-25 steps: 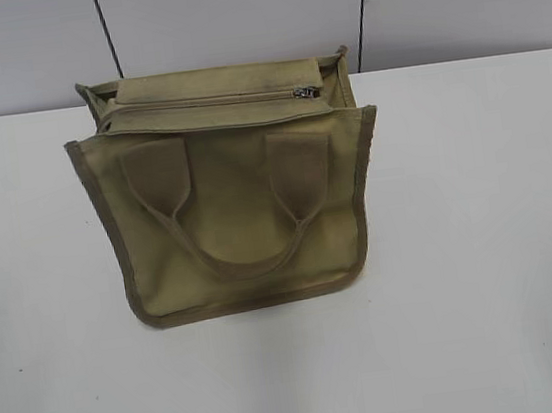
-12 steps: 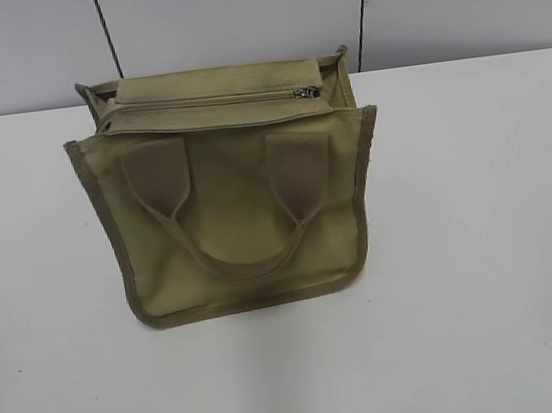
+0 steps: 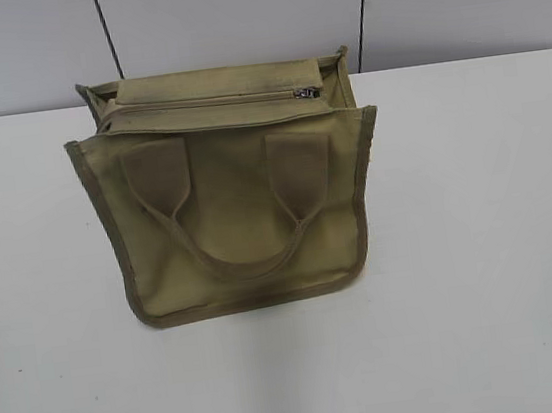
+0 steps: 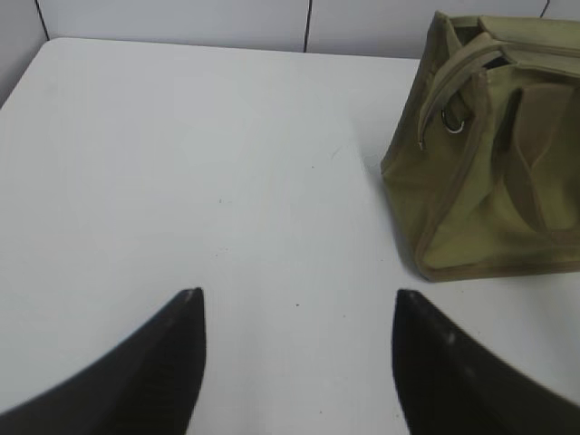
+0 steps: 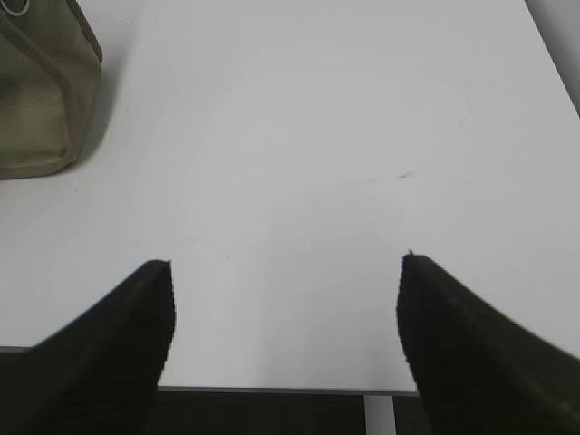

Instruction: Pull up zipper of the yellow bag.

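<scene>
Exterior view showed the yellow bag [image 3: 231,207] standing on the white table [image 3: 482,242], near its far edge and a little left of the middle, with neither arm in sight. The zipper [image 3: 208,102] ran across the top panel, its small metal tab [image 3: 305,93] at the right end. One looped handle [image 3: 231,212] hung down the front face. The left pincer [image 4: 294,304] was spread wide over bare table, the bag ahead to its right. The right pincer [image 5: 288,265] was likewise spread, near the table's edge, the bag's corner at upper left.
</scene>
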You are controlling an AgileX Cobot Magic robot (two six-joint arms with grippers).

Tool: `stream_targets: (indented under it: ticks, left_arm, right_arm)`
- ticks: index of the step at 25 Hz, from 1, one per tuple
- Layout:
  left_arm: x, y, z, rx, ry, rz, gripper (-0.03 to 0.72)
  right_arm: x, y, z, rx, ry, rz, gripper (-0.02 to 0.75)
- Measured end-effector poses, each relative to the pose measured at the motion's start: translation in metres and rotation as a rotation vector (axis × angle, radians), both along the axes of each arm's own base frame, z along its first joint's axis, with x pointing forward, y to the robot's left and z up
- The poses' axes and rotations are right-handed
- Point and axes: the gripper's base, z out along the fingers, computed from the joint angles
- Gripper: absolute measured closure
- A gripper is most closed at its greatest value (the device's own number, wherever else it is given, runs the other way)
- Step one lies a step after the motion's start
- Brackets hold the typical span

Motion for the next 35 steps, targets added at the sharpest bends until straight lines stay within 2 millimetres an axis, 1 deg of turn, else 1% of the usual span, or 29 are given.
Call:
stream_targets:
  ticks: [25, 35]
  left_arm:
    - [0.0001, 0.0, -0.0002, 0.0, 0.001, 0.0, 0.211]
    - [0.0002, -0.0001, -0.0003, 0.0, 0.001, 0.006, 0.228]
  right_arm:
    - [-0.0001, 0.0, 0.0, 0.001, -0.001, 0.0, 0.153]
    - [-0.0001, 0.0, 0.0001, 0.001, -0.002, -0.001, 0.153]
